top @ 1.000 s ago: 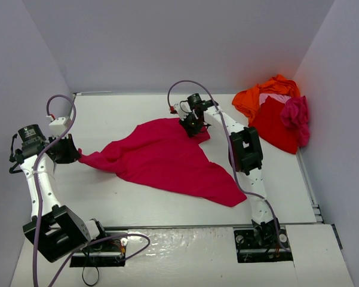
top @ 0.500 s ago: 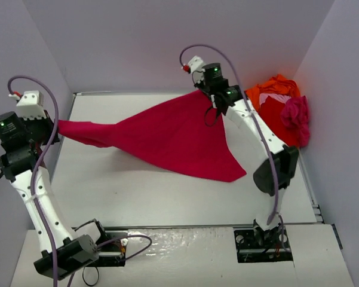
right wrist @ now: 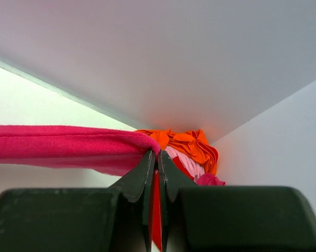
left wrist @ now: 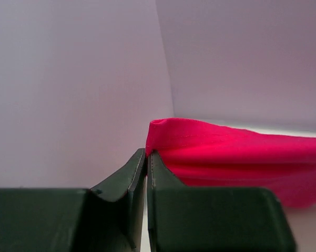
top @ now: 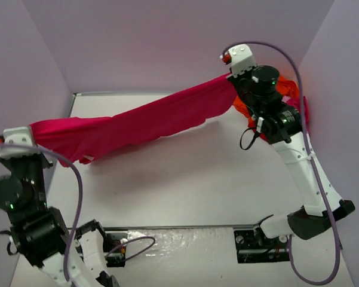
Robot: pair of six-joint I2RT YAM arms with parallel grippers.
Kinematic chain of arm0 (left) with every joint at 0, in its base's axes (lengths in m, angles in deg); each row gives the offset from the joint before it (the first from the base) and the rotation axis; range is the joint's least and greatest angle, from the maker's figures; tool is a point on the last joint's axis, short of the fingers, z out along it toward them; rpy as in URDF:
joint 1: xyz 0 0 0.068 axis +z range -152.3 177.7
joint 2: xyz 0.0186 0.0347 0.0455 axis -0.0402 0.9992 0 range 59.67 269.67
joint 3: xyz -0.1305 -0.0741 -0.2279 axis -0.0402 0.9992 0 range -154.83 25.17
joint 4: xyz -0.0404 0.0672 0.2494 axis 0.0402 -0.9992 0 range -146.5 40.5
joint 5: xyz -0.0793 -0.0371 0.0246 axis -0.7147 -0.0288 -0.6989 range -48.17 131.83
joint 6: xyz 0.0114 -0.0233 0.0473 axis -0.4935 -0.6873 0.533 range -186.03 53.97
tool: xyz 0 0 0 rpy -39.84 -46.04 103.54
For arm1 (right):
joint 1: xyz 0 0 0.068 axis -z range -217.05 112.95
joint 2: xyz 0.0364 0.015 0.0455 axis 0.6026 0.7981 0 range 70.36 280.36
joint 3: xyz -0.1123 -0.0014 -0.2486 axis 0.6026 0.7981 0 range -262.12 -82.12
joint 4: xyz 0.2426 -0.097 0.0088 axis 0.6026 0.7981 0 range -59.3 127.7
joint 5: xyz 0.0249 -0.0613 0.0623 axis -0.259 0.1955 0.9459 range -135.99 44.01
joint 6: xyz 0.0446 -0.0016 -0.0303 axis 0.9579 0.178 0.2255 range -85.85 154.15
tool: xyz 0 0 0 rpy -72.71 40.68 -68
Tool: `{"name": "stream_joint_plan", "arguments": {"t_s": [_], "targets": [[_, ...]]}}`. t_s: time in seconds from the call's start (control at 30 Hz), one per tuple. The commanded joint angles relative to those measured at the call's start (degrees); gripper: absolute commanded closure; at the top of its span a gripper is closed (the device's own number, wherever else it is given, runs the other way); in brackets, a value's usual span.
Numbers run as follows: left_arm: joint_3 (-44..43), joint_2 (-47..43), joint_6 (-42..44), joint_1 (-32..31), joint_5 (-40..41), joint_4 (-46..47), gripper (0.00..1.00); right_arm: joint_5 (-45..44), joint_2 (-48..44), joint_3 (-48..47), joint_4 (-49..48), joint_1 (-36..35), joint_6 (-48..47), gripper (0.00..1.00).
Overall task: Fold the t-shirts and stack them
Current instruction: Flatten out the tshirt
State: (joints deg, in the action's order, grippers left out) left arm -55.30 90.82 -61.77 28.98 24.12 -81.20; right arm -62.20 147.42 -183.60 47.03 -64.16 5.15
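Here, the crimson pink-red soft cloth t-shirt (top: 143, 122) is held stretched in the air as a long band above the white surface (top: 185, 185), its long axis running from the near left to the far right. At the left end, the left gripper (left wrist: 147, 153) is clamped on a bunched edge of the cloth, its dark jaws pressed together with fabric pinched at the tips, so the shirt lies away to that gripper's right. The left arm is raised high at the near left, with its wrist turned inward across the surface. Between the ends a slight sag is seen, and a loose fold hangs below the band near its left part; no contact with the surface can be made out.

At the right end, the right gripper (right wrist: 156, 153) is likewise closed tight on the opposite edge, and the shirt leads off to its left. The right arm is extended tall, its wrist carried toward the far right corner. Just beyond it, the heap of unfolded orange, red, pale pink and magenta shirts (right wrist: 192, 144) is lying in that corner. Neither arm is judged nearer, since each holds one end, and the coming move is thought to depend on this diagonal being kept taut.
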Motion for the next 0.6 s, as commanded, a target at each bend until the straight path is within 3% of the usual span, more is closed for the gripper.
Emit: {"name": "stream_joint_plan", "arguments": {"t_s": [0.0, 0.27, 0.43, 0.57], "targets": [[-1.2, -5.4, -2.3, -1.0, 9.6, 14.5, 1.0, 10.0, -9.8, -0.3, 1.5, 3.5, 5.6, 1.0], [-5.4, -7.9, -3.6, -1.4, 15.3, 17.6, 1.0, 24.3, -14.4, -1.3, 6.0, 8.4, 9.6, 1.0], [-6.0, -5.9, -3.6, -1.5, 12.4, 19.0, 1.0, 26.8, -14.8, -0.2, 6.8, 11.6, 11.2, 1.0], [-8.3, 8.2, -4.6, -1.4, 4.4, 15.7, 1.0, 25.4, -12.9, 2.8, 5.3, 15.1, 12.6, 1.0]]}}
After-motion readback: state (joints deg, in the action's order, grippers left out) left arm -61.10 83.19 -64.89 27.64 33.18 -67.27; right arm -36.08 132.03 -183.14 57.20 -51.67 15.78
